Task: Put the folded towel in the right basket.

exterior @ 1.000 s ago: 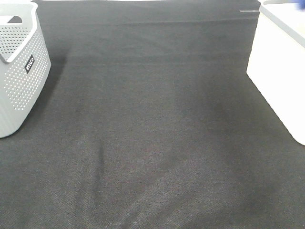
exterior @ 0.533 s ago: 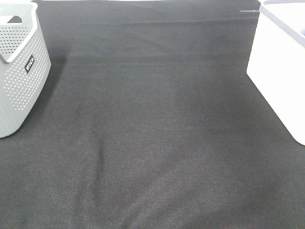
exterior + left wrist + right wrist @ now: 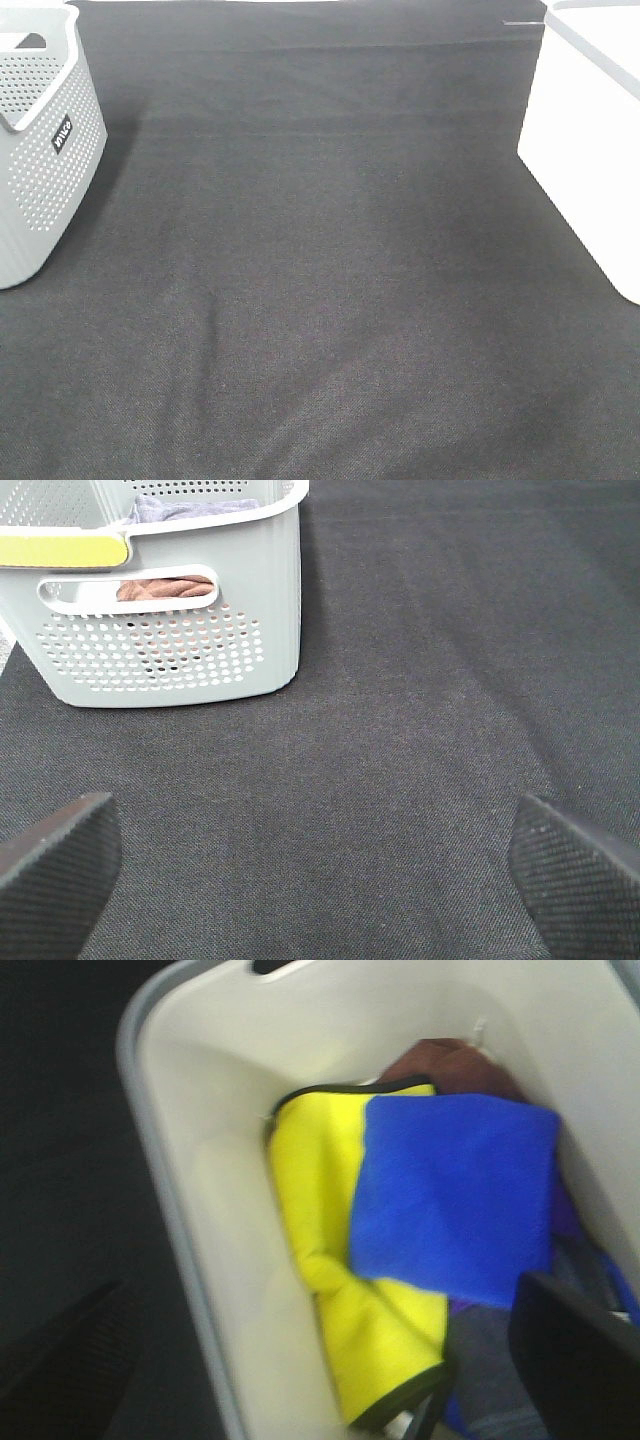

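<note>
The right gripper is spread wide and holds nothing, positioned above the white plastic right basket. The blue folded towel lies inside this basket, on top of a yellow towel with dark edging. The left gripper is likewise spread and empty over the black table cloth, facing the grey perforated basket.

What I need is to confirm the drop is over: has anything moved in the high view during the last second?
Hardly anything. A faint bluish blur at the far rim of the right basket, seen a second ago, is gone. That basket, the left basket and the black cloth stayed put. The right wrist view shows the blue towel lying inside the right basket.
</note>
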Motion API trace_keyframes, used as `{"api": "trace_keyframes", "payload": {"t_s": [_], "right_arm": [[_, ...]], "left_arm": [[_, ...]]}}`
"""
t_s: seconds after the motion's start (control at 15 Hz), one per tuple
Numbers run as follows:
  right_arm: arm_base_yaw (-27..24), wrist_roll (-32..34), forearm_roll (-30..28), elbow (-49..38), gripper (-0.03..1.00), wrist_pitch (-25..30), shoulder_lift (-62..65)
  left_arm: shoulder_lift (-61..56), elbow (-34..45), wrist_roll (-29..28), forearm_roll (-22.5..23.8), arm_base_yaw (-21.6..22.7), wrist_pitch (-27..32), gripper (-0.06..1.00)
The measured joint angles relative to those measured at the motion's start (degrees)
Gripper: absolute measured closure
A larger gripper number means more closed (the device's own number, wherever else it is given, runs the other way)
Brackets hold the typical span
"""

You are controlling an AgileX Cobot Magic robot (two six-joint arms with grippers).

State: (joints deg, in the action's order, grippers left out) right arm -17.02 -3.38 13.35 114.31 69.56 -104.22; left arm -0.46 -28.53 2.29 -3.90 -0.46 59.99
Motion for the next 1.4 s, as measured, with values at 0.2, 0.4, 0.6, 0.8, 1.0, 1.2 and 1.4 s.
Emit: {"api": "trace_keyframes", "payload": {"t_s": [0.2,0.4,0.6,0.8,1.0,1.2,1.4], "right_arm": [[0.0,-5.2,4.0,-18.9,0.0,-0.1,15.4],[5.0,-9.6,3.4,-36.7,0.0,-3.3,30.6],[12.4,-9.0,-2.2,-52.1,0.0,-5.0,44.1],[12.7,-5.9,-3.8,-66.7,0.0,-7.6,60.6],[12.7,-5.8,-5.6,-76.3,0.0,-7.6,74.0],[12.7,-5.9,-5.8,-83.2,0.0,-7.3,85.9],[12.7,-5.8,-6.5,-87.0,0.0,-7.3,94.7]], "left_arm": [[0.0,0.0,0.0,0.1,0.0,0.0,-0.03],[0.0,0.0,0.0,0.1,0.0,0.0,-0.03],[0.0,0.0,0.0,0.1,0.0,0.0,-0.03],[0.0,0.0,0.0,0.1,0.0,0.0,-0.03],[0.0,0.0,0.0,0.1,0.0,0.0,-0.03],[0.0,0.0,0.0,0.1,0.0,0.0,-0.03],[0.0,0.0,0.0,0.1,0.0,0.0,-0.03]]}}
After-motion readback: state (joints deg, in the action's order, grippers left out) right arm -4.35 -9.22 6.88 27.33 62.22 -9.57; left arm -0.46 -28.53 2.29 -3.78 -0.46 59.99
